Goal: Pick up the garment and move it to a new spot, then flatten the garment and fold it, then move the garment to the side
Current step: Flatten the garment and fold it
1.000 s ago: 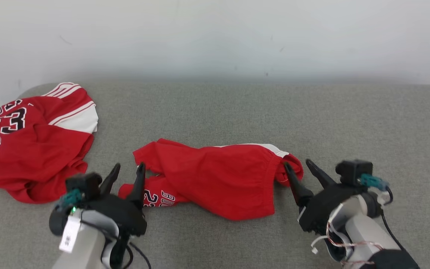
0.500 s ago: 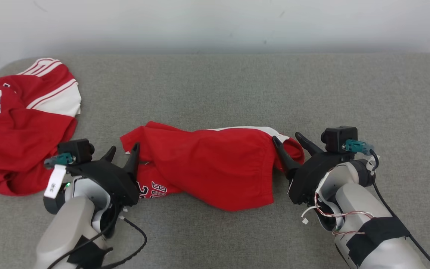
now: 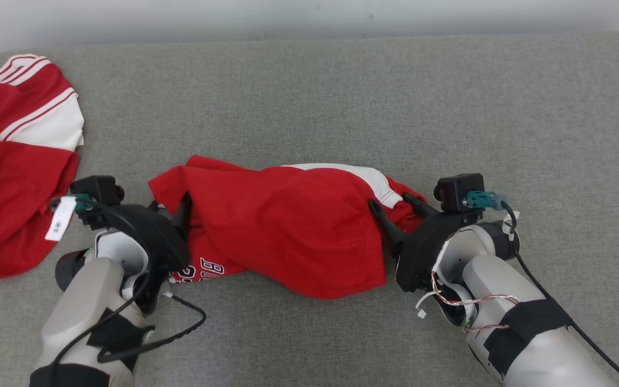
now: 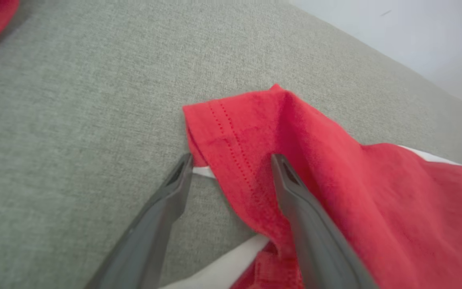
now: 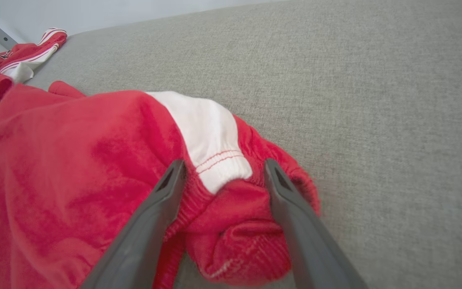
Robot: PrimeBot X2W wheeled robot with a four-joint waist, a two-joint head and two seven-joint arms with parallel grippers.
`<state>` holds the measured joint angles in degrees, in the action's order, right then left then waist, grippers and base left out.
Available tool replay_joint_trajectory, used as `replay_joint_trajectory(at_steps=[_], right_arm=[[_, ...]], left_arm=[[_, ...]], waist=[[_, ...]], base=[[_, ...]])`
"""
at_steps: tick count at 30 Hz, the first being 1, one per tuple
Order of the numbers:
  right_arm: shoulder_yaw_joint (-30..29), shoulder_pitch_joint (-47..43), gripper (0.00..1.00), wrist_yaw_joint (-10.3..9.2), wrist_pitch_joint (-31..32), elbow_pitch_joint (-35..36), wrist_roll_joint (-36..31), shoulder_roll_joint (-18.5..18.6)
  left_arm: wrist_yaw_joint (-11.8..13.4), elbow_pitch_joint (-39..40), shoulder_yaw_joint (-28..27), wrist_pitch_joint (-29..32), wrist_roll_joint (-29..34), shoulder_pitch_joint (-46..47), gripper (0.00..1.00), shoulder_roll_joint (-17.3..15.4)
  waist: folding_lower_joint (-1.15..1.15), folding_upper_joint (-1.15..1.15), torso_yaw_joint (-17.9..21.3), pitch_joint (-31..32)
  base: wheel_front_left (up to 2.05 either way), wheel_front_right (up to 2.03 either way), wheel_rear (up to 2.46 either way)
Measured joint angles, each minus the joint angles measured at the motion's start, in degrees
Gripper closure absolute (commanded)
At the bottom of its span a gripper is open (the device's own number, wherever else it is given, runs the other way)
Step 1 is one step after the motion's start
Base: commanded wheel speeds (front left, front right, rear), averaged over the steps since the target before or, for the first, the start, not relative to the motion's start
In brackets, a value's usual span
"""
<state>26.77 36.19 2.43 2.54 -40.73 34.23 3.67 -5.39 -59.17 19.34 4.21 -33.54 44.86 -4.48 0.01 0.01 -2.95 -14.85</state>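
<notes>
Your red garment [image 3: 288, 231] lies bunched at centre frame on the grey woven counter [image 3: 503, 107]. Both end effectors stand apart. The left end effector [image 4: 231, 160] straddles the stitched hem corner [image 4: 215, 120]. The right end effector [image 5: 223, 162] straddles the gathered elastic waistband [image 5: 231, 196] below its white panel [image 5: 203, 128]. Close well past the soft knit's edge, catching both layers, then lift evenly.

White, black-edged letters [image 3: 210, 267] are showing on the lower fold of the red garment [image 3: 288, 231], reading "BU" before the cloth is hiding the rest; the white tag [image 3: 61, 219] hanging off the left wrist camera [image 3: 94, 188] is bearing print too small to read
</notes>
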Motion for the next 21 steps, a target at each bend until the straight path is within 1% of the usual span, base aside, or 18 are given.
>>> replay_joint_trajectory(at_steps=[1, 2, 3, 4, 6, 8, 12, 15, 19, 21], right_arm=[[0.74, 0.27, 0.0, -0.19, 0.04, -0.09, 0.45, 0.01], [1.34, 0.65, 0.51, -0.41, 0.2, -0.15, 0.88, 0.01], [1.87, 0.97, 1.0, -0.42, 0.48, -0.11, 1.19, 0.01], [2.45, 1.2, 1.0, -0.43, 0.48, -0.11, 1.35, 0.02], [3.21, 1.75, 1.0, -0.51, 0.47, -0.24, 1.82, 0.02], [3.35, 2.25, 1.0, -0.99, 0.4, -0.26, 2.58, 0.02], [2.82, 3.29, 1.0, -0.99, -0.71, -1.85, 3.1, 0.01], [2.33, 4.16, 1.0, -0.98, -2.02, -2.71, 3.22, -0.05], [0.75, 6.61, 1.0, -0.71, -4.34, -3.88, 3.21, -0.01], [0.2, 8.05, 1.0, 0.1, -5.75, -4.01, 3.04, 0.33]], left_arm=[[-0.02, -0.44, -0.27, 0.12, -0.48, 0.58, 0.0, 0.09], [-0.02, -0.97, -0.55, 0.16, -0.9, 1.08, 0.16, 0.27], [-0.04, -1.21, -0.75, 0.31, -1.09, 1.4, 0.66, 0.43], [-0.18, -1.33, -1.02, 0.29, -1.34, 1.54, 1.0, 0.53], [-0.21, -1.85, -1.33, 0.29, -1.4, 1.76, 1.0, 0.62], [-0.27, -2.68, -1.33, 0.29, -1.4, 2.38, 1.0, 0.63], [-0.69, -3.41, -1.15, -0.29, -1.4, 3.28, 1.0, 1.03], [-0.73, -3.47, -1.54, -1.91, -1.51, 3.81, 1.0, 0.94], [-0.78, -3.36, -2.25, -4.66, -2.88, 5.09, 1.0, 0.47], [-1.19, -2.76, -2.43, -6.53, -2.9, 6.42, 1.0, 0.12]], waist=[[0.0, 0.0, 0.04, -0.27], [0.0, 0.0, 0.06, -0.49], [0.0, 0.0, 0.06, -0.66], [0.0, 0.0, 0.05, -0.83], [0.0, 0.0, 0.0, -1.05], [-0.01, 0.0, -0.09, -1.15], [0.0, 0.0, -0.5, -0.91], [-0.01, 0.0, -0.75, -0.44], [-0.01, 0.0, -0.89, 0.5], [-0.01, 0.0, -0.89, 1.08]], base=[[0.0, 0.0, 0.0], [0.0, 0.0, 0.0], [0.0, 0.0, 0.0], [0.0, 0.0, 0.0], [0.0, 0.0, 0.0], [0.0, 0.0, 0.0], [0.0, 0.0, 0.0], [0.0, 0.0, 0.0], [0.0, 0.0, 0.0], [0.0, 0.0, 0.0]])
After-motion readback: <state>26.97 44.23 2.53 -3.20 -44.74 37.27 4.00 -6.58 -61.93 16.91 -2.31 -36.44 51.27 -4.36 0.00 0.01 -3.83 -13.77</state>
